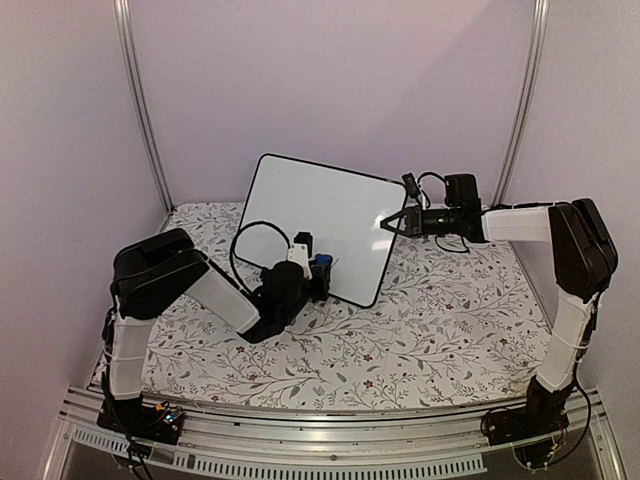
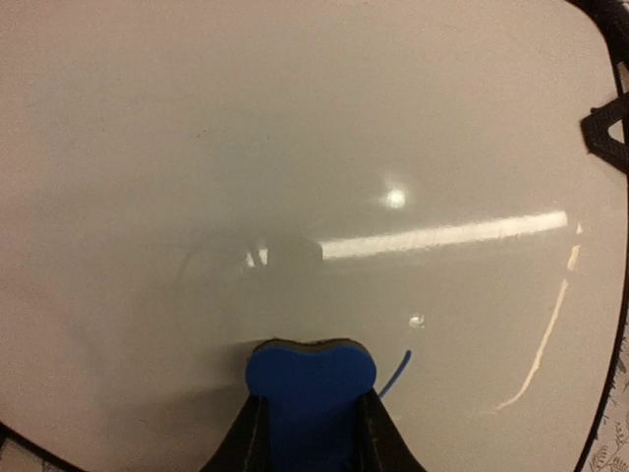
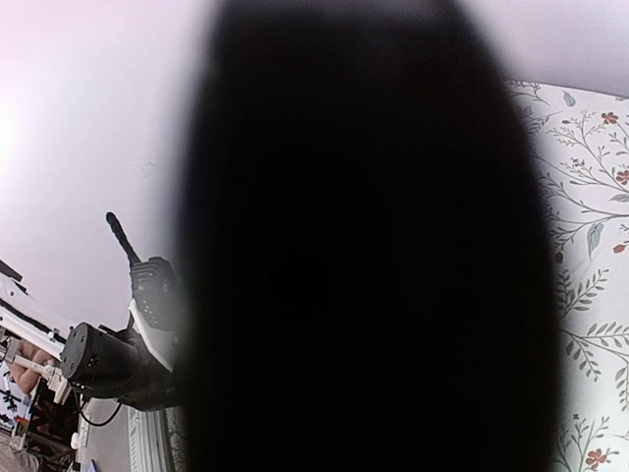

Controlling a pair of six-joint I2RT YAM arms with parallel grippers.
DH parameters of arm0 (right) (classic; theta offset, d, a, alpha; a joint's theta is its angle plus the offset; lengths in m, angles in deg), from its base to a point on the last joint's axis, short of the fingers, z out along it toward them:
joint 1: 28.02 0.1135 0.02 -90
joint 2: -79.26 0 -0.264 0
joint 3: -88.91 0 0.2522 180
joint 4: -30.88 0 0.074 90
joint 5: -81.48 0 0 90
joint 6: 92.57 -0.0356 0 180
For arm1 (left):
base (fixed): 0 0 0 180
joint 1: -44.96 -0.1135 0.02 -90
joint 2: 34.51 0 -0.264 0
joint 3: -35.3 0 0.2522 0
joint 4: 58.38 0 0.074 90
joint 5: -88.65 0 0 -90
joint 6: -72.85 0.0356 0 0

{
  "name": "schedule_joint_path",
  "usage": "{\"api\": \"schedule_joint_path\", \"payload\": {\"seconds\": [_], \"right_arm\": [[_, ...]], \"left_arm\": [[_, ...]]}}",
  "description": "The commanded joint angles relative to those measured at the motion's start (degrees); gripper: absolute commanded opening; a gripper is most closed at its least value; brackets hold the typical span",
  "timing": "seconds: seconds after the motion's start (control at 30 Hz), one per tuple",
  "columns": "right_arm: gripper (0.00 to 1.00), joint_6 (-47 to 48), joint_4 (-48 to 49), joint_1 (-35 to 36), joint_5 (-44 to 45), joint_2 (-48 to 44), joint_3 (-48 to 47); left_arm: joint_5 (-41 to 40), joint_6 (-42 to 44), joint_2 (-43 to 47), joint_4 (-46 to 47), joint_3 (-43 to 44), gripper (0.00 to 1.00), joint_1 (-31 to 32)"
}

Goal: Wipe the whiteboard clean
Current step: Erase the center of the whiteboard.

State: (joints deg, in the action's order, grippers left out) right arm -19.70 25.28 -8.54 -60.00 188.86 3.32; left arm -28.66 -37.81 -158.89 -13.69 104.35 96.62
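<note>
The rectangular glossy white whiteboard with a thin black frame and rounded corners (image 1: 310,215) stands on the white tablecloth printed with grey leaves and red flowers (image 1: 440,330). It rests on its lower edge, rotated so that its lower right corner sits nearest the arms, and leans back towards the pale lilac rear wall (image 1: 330,80).

The left gripper (image 1: 322,270) is at the lower part of the board face. Its black fingers (image 2: 251,433) are clamped on a small blue eraser block with a dark pad layer (image 2: 310,379). The pad side meets the board face. A short blue line (image 2: 398,370) lies on the board just to the right of the eraser.

The right gripper (image 1: 390,222) reaches in from the right with its arm extended level. Its jaws are drawn together into a point with nothing visible between them. The point lies over the board face just inside the right edge, as the left wrist view also shows (image 2: 604,128). The right wrist view is largely covered by a blurred black shape (image 3: 373,246), with tablecloth visible at its right.
</note>
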Motion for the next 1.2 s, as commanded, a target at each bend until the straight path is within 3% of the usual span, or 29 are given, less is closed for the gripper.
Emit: {"api": "schedule_joint_path", "payload": {"seconds": [0.0,1.17], "right_arm": [[0.01,3.0,-16.1,5.4,-6.3,3.1,2.7],[0.01,3.2,-16.1,5.9,-5.9,3.7,2.7]], "left_arm": [[2.1,-1.2,-2.6,-12.0,2.4,0.00,-2.0],[4.1,-2.6,-2.4,-13.3,9.2,0.00,-2.7]]}}
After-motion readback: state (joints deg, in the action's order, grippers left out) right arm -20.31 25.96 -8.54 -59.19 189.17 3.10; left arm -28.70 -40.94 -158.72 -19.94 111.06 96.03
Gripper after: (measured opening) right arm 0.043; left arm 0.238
